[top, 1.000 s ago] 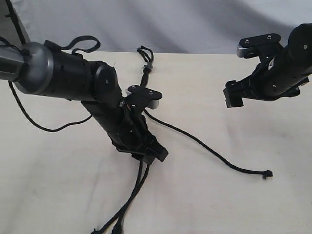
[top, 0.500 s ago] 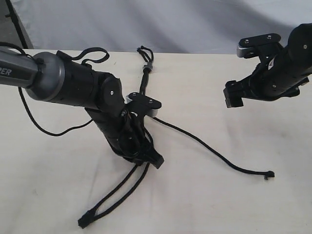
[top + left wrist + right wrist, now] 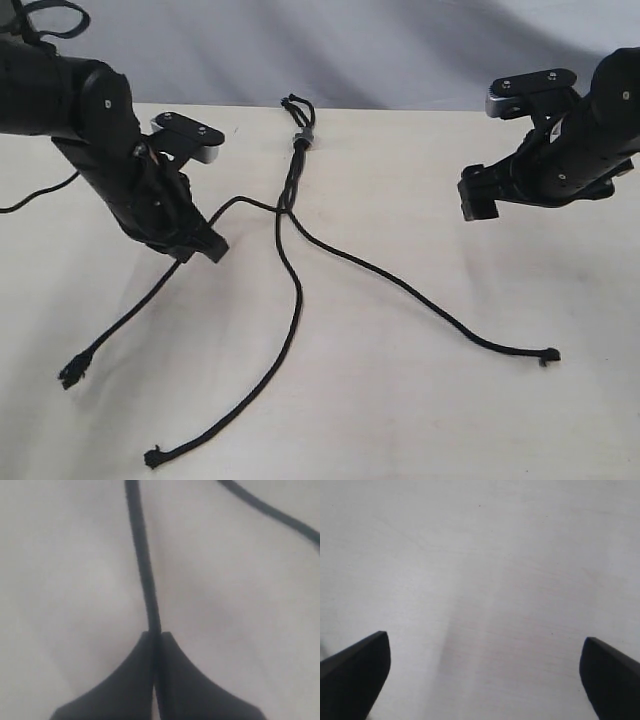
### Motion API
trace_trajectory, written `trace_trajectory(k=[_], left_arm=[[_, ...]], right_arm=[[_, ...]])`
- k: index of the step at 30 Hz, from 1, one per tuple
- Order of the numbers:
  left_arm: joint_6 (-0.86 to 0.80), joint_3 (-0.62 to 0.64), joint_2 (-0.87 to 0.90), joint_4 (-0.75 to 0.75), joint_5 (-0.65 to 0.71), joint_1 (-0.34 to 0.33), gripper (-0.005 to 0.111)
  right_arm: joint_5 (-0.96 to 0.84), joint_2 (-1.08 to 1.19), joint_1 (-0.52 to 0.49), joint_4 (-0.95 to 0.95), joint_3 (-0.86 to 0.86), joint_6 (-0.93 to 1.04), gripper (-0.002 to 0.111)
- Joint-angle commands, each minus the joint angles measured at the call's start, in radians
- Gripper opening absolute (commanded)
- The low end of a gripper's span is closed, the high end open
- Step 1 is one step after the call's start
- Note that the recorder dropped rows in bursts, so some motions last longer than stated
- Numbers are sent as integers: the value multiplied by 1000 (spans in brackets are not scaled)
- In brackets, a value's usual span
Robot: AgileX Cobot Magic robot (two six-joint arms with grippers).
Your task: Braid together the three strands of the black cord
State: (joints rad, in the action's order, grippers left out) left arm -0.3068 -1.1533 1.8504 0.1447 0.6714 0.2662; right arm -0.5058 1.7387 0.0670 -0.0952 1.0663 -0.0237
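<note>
Three strands (image 3: 285,203) fan from the knot (image 3: 303,138); the left gripper (image 3: 156,632) pinches the outermost strand (image 3: 142,565) — lay it out to the left, away from the middle strand (image 3: 297,300) beside it and from the right gripper (image 3: 478,200), which gapes empty well apart.

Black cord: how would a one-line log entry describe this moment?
left claw: shut on left strand | right claw: open, empty | middle strand, right strand: loose on table
</note>
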Motion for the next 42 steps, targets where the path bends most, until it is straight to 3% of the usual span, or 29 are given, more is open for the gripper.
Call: trace_trajectory(k=[1,10,12,17,20,25,28,33,36,40,42], left_arm=[[-5,6,10,-17,11,-35,0],[4,6,79,-17,27,-35,3],[4,6,82,0,29,-35,13],[4,6,82,2,33,-35,51],[4,6,76,-12,33,-35,60],[1,6,9,-35,5,-35,53],[1,6,-71,-40,-21,-54,39],[33,9,-224,-29,-45,-143,0],[34,52,-313,-15,-87,-188,0],[34,156,-424,-11,-299,-217,0],[34,179,-470,-11,-331,-220,0]], right_arm=[[4,2,-4,28,2,13,95],[0,2,76,95,2,127,95],[0,2,118,95,2,129,95],[11,2,236,95,2,138,95],[11,2,320,95,7,145,95],[2,2,470,95,28,145,95],[16,2,541,95,28,145,95],[16,13,605,95,32,127,95],[19,47,623,95,39,92,95],[19,114,623,95,81,85,95],[0,155,623,95,123,76,95]])
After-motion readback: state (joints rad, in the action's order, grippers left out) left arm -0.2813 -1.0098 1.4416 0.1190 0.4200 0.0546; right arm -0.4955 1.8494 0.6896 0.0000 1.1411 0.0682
